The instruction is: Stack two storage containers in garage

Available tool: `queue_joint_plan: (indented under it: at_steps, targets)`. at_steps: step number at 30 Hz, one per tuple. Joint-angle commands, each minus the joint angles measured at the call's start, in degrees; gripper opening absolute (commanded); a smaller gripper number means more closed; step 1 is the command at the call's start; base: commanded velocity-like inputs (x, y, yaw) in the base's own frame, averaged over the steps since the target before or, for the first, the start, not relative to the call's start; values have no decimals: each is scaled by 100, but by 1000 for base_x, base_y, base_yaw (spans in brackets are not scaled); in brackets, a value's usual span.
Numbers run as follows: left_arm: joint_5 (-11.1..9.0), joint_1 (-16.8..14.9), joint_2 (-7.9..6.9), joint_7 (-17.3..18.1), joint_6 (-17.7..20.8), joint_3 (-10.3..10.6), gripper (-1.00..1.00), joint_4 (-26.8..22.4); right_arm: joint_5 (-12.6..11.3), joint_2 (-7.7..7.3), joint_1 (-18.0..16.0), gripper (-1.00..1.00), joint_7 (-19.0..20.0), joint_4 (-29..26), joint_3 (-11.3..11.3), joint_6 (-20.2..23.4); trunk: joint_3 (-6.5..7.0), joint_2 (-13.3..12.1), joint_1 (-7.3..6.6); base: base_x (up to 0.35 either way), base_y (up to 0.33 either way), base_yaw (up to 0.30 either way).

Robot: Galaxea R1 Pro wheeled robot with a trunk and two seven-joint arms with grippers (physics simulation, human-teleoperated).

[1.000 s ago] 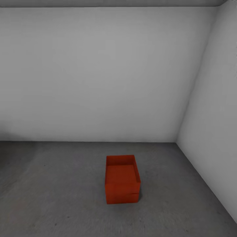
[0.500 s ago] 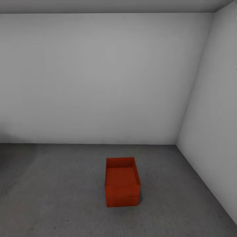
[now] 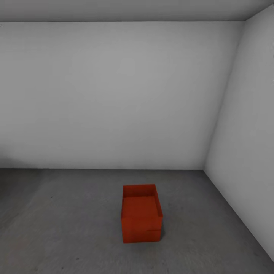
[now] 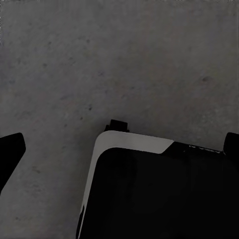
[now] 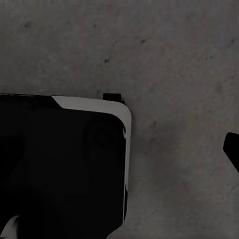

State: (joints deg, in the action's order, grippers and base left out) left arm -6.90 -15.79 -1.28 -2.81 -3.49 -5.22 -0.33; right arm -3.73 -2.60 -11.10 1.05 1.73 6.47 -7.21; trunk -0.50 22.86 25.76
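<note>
Two red-orange storage containers stand stacked on the dark grey concrete floor [image 3: 68, 228] of the garage. The upper container [image 3: 140, 203] sits squarely on the lower one [image 3: 141, 235], open side up. They are a little ahead of me, near the right corner of the room. My left gripper [image 4: 120, 147] hangs over bare concrete, its dark fingertips [image 4: 10, 149] far apart, holding nothing. In the right wrist view one dark fingertip [image 5: 232, 148] shows at the frame's edge over concrete, with nothing in it.
A plain white-grey back wall [image 3: 114, 95] and a right side wall [image 3: 247, 144] meet close behind the stack. Part of my black and white base [image 4: 159, 194] shows in the left wrist view, and the base [image 5: 59, 164] also shows in the right wrist view.
The whole head picture has slid downward, showing more ceiling, so the camera has moved. The stacked containers stay put on the floor.
</note>
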Motion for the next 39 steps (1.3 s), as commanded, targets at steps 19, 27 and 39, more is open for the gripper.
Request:
queue_joint_plan:
  at_steps: [19,27,39]
  targets:
    - [-13,-3,3,-1,-20,-40,100,7,-40,5,-7,100,18,20,45,-13,169,6,3,0,0,0]
    - [3,-3,-2,-1,-20,-31,100,7,-43,-1,-11,100,18,20,47,-2,232,6,3,0,0,0]
    - [-31,13,-2,-2,-94,-23,100,26,-49,5,-8,100,9,20,47,36,241,6,3,0,0,0]
